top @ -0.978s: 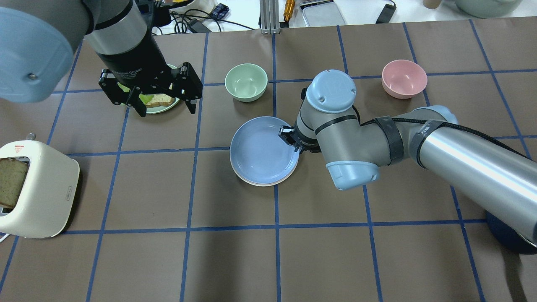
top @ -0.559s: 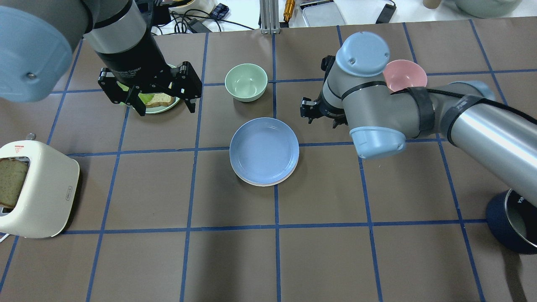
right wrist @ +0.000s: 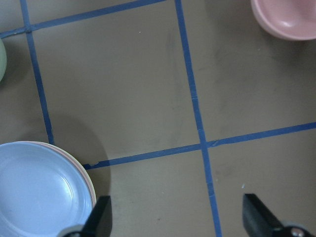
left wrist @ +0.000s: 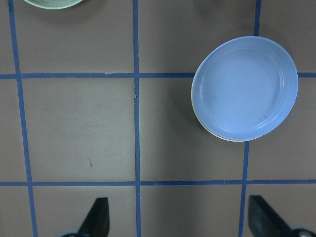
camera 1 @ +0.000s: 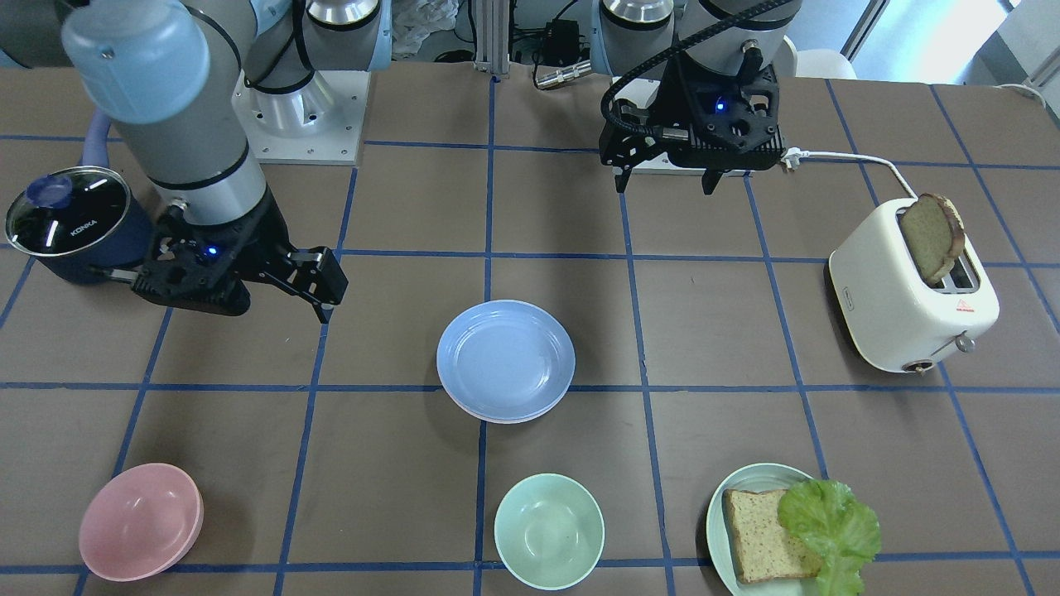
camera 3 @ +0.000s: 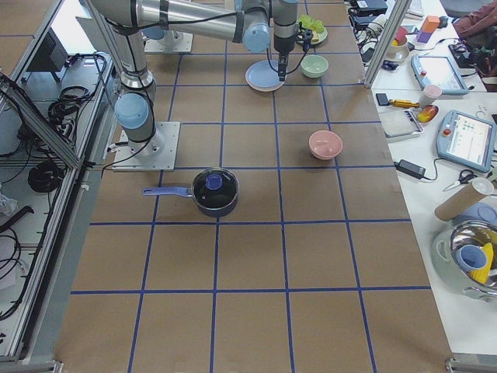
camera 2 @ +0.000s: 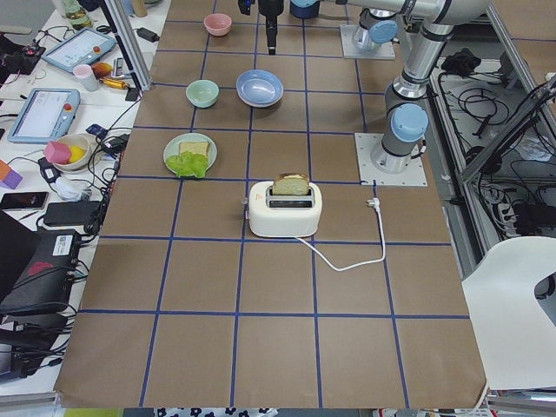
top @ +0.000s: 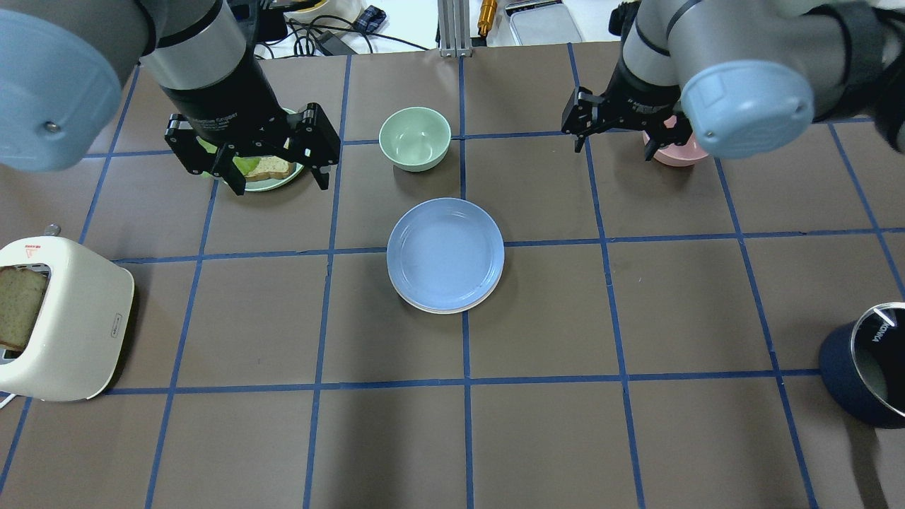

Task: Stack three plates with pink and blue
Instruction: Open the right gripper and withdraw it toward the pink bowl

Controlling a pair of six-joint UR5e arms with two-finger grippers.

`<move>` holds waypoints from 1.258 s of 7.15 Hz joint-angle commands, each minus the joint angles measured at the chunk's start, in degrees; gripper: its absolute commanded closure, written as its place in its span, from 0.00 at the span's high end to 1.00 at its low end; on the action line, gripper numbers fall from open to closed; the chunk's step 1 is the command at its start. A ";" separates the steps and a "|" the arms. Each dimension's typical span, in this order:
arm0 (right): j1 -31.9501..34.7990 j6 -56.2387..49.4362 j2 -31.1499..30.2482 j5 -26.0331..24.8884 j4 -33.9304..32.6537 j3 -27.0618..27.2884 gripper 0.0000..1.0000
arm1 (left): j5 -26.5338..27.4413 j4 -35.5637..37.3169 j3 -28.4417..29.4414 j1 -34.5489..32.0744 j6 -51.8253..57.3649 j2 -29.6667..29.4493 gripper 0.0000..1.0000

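The three plates sit stacked at the table's middle. The light blue plate (top: 445, 253) is on top and also shows in the front view (camera 1: 505, 358). A thin pink rim (right wrist: 83, 170) shows just under it, and a cream-white rim (top: 442, 309) shows at the bottom. My right gripper (top: 614, 145) is open and empty, raised well to the far right of the stack, next to the pink bowl. My left gripper (top: 279, 177) is open and empty, hovering high over bare table, to the far left of the stack.
A mint bowl (top: 415, 138) stands just behind the stack. A pink bowl (camera 1: 141, 520) is partly hidden under my right arm. A pale green plate with bread and lettuce (camera 1: 778, 530), a cream toaster (top: 63, 318) and a dark blue pot (top: 866, 375) stand around.
My right gripper left the blue plate's right rim and moved away to the far right, toward the pink bowl. The stack and my left arm stayed still.
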 commanded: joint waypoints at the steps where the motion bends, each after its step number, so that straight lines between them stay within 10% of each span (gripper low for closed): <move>1: -0.19 -3.04 -0.26 -1.74 13.49 -9.20 1.00 | -0.04 0.00 0.00 -0.08 0.00 0.00 1.00; 9: -3.27 -11.85 -2.46 -1.04 13.62 -8.87 1.00 | 0.05 -0.09 -0.09 -0.08 -0.09 0.00 1.00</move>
